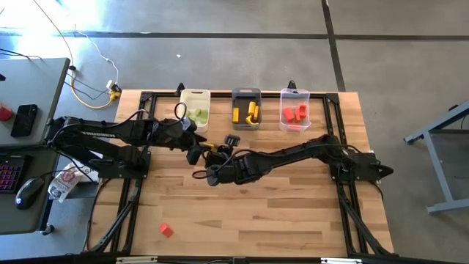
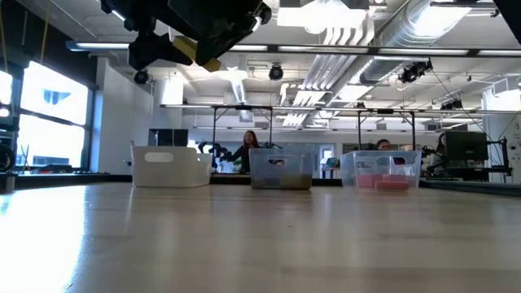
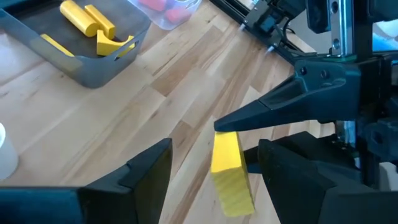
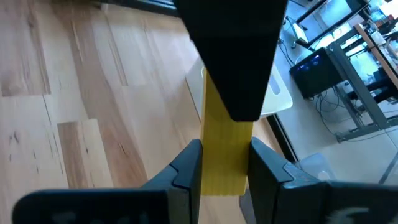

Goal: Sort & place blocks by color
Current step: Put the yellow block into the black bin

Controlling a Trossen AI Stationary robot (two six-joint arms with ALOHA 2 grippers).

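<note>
The yellow block (image 3: 231, 174), a short bar, is being held above the middle of the table (image 1: 293, 220), clamped between the fingers of the right gripper (image 4: 225, 163), which is gripping it narrowly across its sides. The left gripper (image 3: 214, 168) is standing wide around the same block, its fingers (image 3: 149, 165) flanking the bar without touching it, so a handover between the arms appears to be in progress. The dark grey bin (image 1: 246, 108), already containing yellow blocks, is sitting at the far edge of the table between the white bin (image 1: 195, 108) with green blocks and the clear bin (image 1: 294, 110) with red blocks. One red block (image 1: 166, 230) is lying alone near the near edge, toward the left corner, not yet sorted. The main risk is a dropped bar: if the right gripper is releasing before the left fingers are closing firmly, the block is likely to fall to the table and possibly bounce. A second risk is an off-centre grasp near the bar's end, which could let it pivot and slip during transport. The two grippers are also working very close together, so a small misalignment could cause the fingers to collide.
</note>
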